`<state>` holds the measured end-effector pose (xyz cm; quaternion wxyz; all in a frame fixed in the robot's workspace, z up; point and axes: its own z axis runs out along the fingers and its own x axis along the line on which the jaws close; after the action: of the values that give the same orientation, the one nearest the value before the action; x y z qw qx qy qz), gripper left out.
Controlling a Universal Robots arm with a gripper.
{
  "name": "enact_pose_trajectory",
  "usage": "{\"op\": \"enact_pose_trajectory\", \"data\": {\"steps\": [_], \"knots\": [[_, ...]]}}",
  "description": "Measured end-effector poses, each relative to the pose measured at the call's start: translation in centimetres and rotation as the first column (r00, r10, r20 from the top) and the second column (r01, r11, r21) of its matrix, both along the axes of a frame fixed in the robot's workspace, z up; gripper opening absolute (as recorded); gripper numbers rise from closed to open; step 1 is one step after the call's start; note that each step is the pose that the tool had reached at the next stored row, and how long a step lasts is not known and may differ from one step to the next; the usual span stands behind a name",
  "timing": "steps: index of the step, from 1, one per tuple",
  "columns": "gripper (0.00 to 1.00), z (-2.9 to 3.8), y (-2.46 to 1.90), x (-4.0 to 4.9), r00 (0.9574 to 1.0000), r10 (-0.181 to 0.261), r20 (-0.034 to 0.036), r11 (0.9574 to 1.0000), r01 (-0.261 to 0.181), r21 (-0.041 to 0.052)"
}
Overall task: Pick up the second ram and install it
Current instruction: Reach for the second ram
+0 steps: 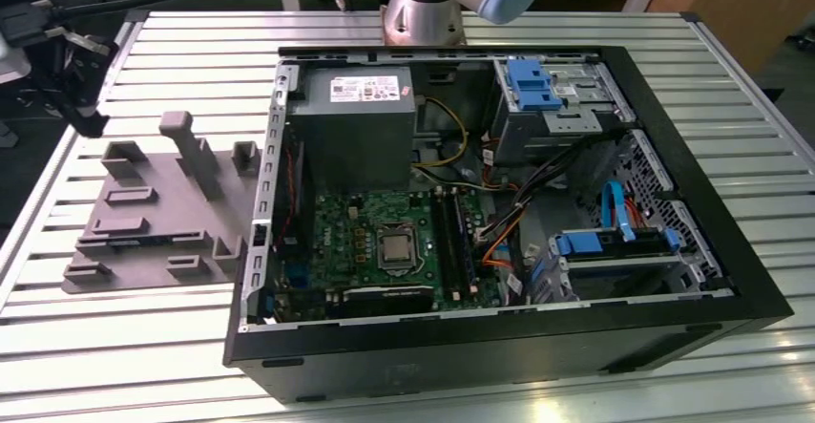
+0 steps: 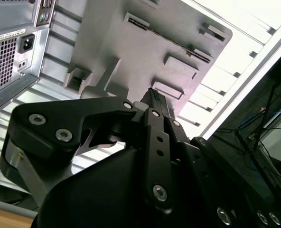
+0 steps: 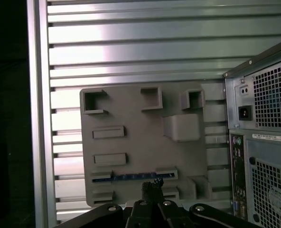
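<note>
The second ram [image 3: 131, 177] is standing on its long edge in a slot of a grey moulded holder [image 3: 131, 142], showing in the first wrist view as a long, thin blue strip running between two raised blocks near one edge of the holder. The hand [image 3: 152, 184] is hanging over that same edge. Its black fingers are coming together into one narrow tip with nothing gripped between them, and the tip is lining up just beside the strip; it is not touching the strip. In the second wrist view the tip is pointing toward the holder's raised blocks and slots. The holder is resting on a ribbed metal surface [image 1: 128, 347], toward the exterior view's left, in the middle-left part of the frame. Just beside it, toward the exterior view's right, an open black computer case [image 1: 713, 251] is lying on its side. Inside it a green motherboard [image 1: 344, 222] is sitting low in the frame, below a grey power-supply box [image 1: 350, 127]. The arm [image 1: 427, 8] is rising at the top centre of the frame, behind the case.
</note>
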<state>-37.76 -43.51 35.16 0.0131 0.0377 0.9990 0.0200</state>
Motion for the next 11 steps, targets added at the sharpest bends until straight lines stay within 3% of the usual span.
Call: {"op": "enact_pose_trajectory", "data": {"steps": [11], "knots": [[0.11, -0.64, -0.06, -0.55, 1.0, 0.0, -0.0006, 1.0, 0.0, 0.0]]}}
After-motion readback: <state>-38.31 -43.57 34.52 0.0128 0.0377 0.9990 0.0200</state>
